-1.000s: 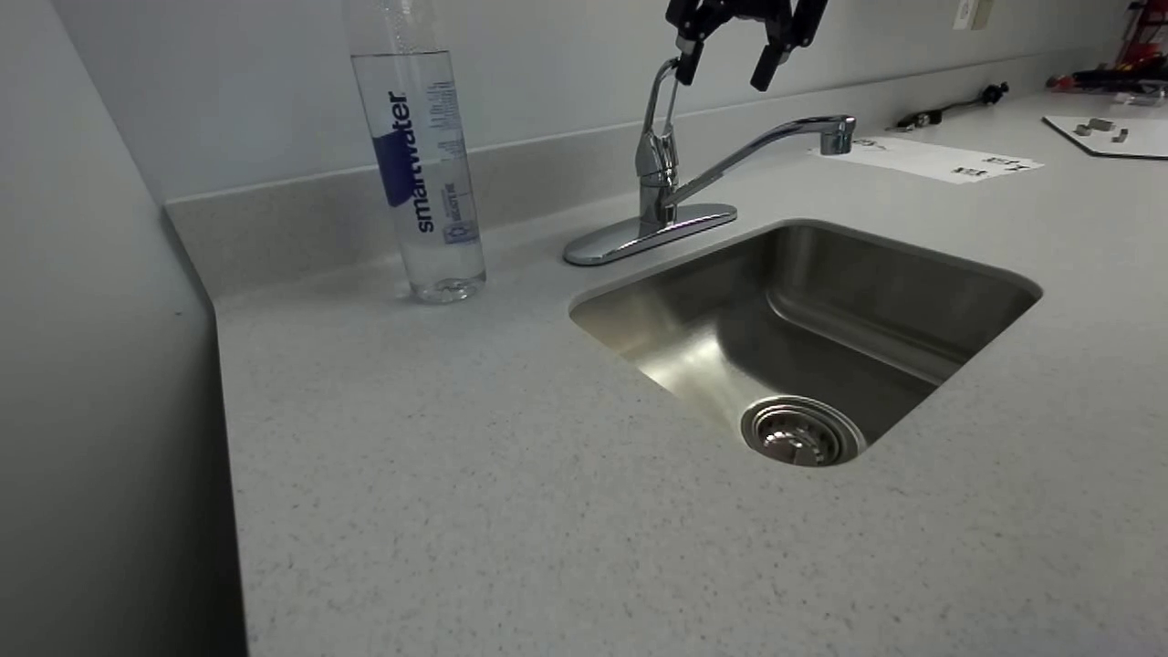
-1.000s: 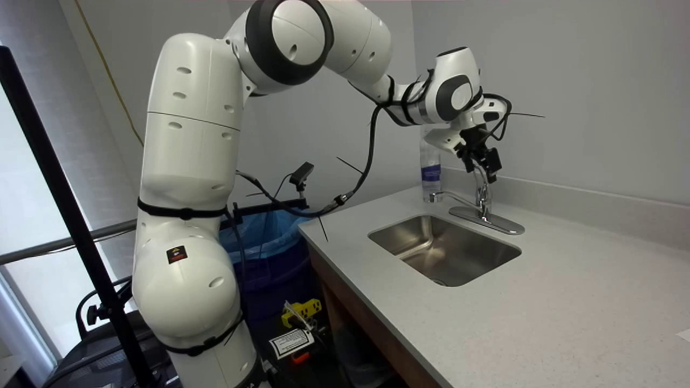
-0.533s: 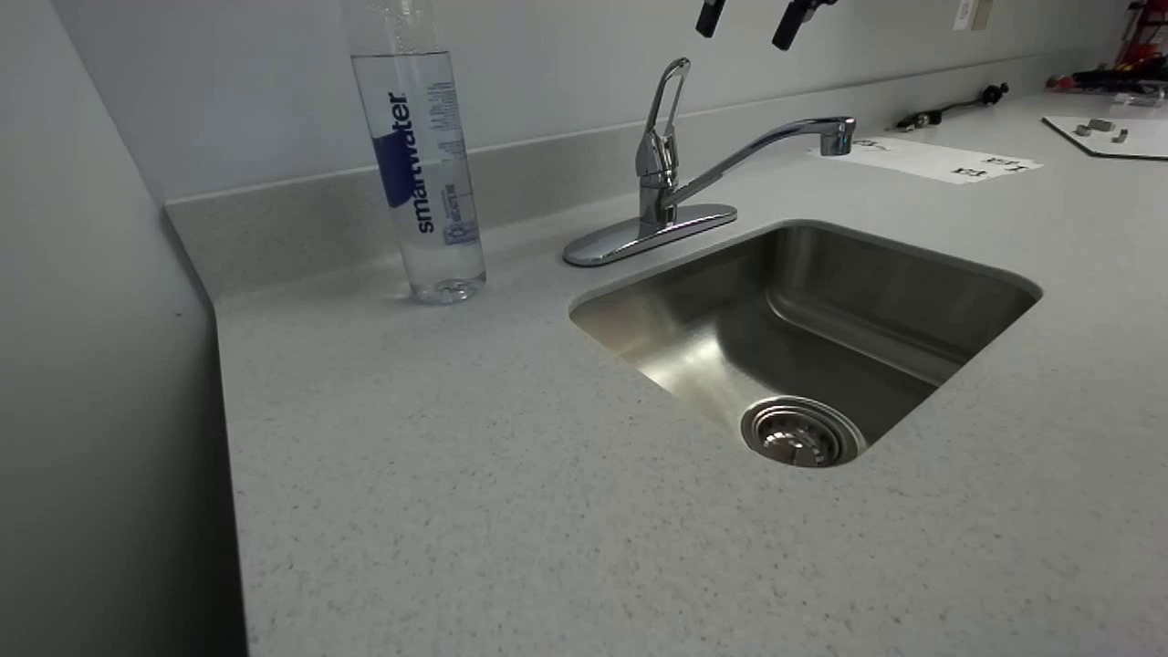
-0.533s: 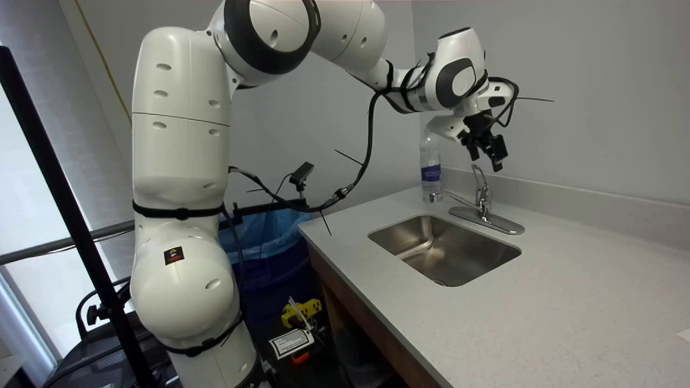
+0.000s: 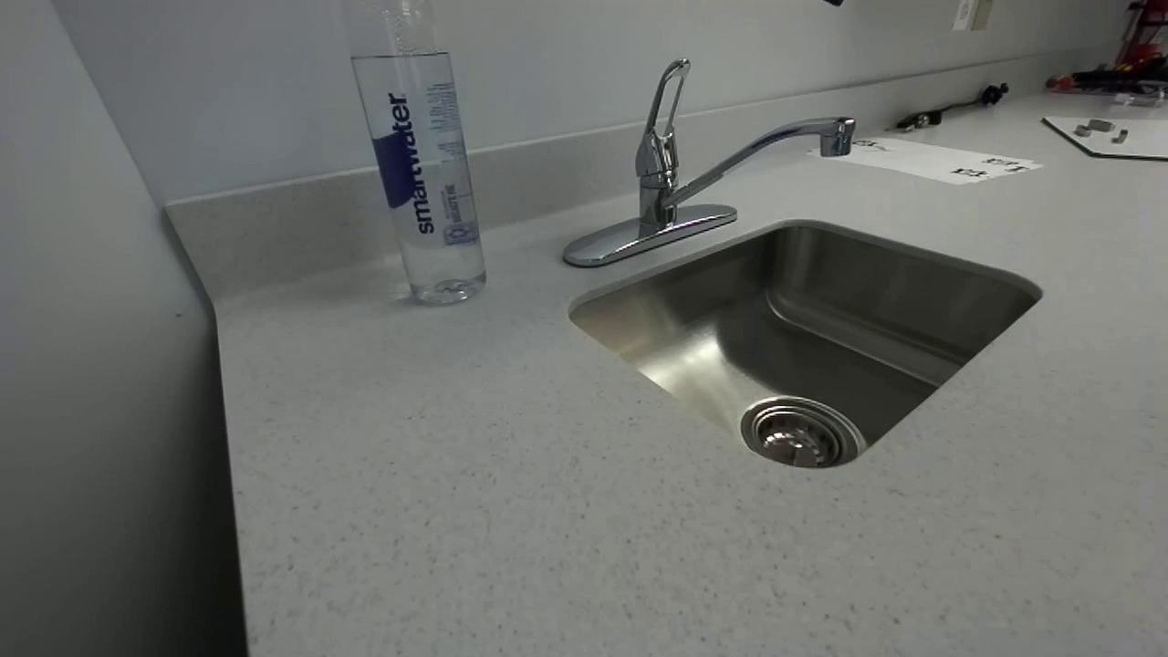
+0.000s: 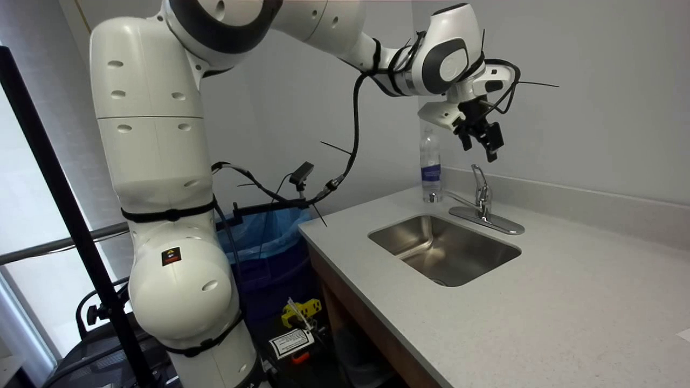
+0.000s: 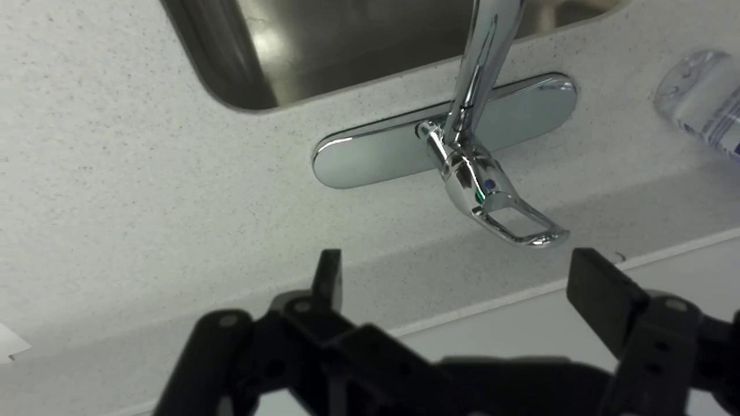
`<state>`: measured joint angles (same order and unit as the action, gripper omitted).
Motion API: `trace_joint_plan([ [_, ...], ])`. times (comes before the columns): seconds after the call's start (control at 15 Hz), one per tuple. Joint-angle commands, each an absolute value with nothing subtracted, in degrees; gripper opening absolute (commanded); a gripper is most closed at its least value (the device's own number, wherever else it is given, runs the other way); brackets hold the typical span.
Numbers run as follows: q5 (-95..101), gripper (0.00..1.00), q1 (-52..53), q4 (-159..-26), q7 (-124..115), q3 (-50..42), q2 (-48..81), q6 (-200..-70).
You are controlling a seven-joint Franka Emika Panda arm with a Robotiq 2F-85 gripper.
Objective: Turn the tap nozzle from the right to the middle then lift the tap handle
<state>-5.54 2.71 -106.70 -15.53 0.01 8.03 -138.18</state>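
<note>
The gripper [image 6: 479, 153] was found spread wide, above the tap handle [image 7: 498, 200] and apart from it in an exterior view. The tap handle was short, chrome and nearly upright, with a hollow loop at its upper end and a small red-and-blue mark [image 7: 490, 185] on its face. In the wrist view it lay ahead of the gap between the fingers [image 7: 604, 294], nearer the one on the right. The tap nozzle [image 5: 753, 149], long, slim, chrome and slightly arched, lay farther from the gripper and ran from the faucet body [image 5: 653, 199] out over the sink [image 5: 876, 292].

The far end of the tap nozzle was cut off in the wrist view; in an exterior view its tip was hard to tell from the water bottle [image 6: 430, 172]. The fingers were blurred in the wrist view. In an exterior view a dark corner [image 5: 833, 3] showed at the upper edge, too little to identify. The water bottle stood left of the faucet body in both exterior views.
</note>
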Motion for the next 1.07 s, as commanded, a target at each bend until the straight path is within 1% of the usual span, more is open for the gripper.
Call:
trace_joint_plan([
  [0.0,-9.07,1.0,1.61,-114.15,-9.84,0.62,0.57,-136.56],
  [0.47,-11.14,1.0,1.48,-122.55,-4.71,-0.23,-7.95,-136.07],
  [1.0,-11.11,1.0,1.51,-127.87,-4.84,-1.07,-13.77,-134.53],
])
